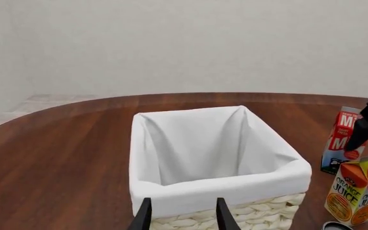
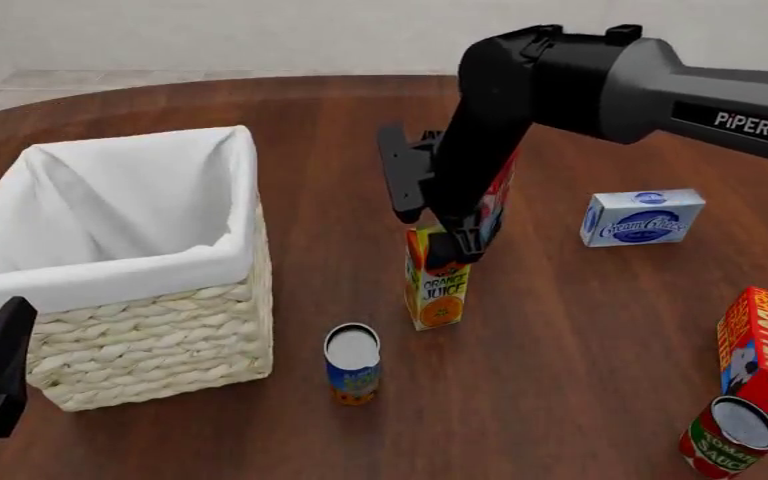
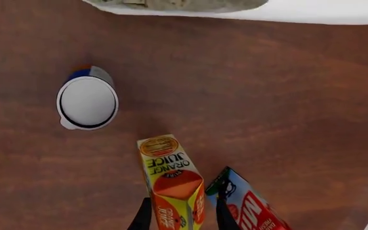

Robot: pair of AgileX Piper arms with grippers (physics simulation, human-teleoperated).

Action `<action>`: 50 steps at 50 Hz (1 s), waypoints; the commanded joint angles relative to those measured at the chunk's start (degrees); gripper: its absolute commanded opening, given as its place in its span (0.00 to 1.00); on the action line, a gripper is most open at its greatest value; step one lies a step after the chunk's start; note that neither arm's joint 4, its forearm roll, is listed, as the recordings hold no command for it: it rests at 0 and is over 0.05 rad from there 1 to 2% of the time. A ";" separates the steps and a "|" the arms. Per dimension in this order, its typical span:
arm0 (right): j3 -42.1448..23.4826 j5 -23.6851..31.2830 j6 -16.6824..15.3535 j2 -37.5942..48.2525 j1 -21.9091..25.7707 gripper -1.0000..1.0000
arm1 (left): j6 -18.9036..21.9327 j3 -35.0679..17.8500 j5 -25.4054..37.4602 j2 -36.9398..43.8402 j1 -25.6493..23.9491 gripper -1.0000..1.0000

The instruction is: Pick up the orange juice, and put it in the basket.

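The orange juice [image 2: 438,290] stands upright on the table, right of the basket [image 2: 157,320]. My right gripper [image 2: 446,250] is open and points down over the carton, with one finger on each side of its gable top. In the right wrist view the carton [image 3: 171,182] sits between the fingers of the gripper [image 3: 182,218], with a gap on one side. My left gripper [image 1: 182,218] is open and empty, low at the basket's near side [image 1: 260,211]. The juice also shows in the left wrist view [image 1: 356,194].
A red-and-white milk carton [image 2: 498,205] stands right behind the juice, close to my right gripper. A blue can [image 2: 353,362] stands in front of the juice. A white and blue box [image 2: 642,217], a Butter box [image 2: 764,350] and a red can [image 2: 728,435] are at the right.
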 commanded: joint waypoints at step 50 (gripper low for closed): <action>7.22 -7.34 -2.73 3.49 -4.89 1.00 | 0.25 0.00 -0.01 0.00 -0.08 1.00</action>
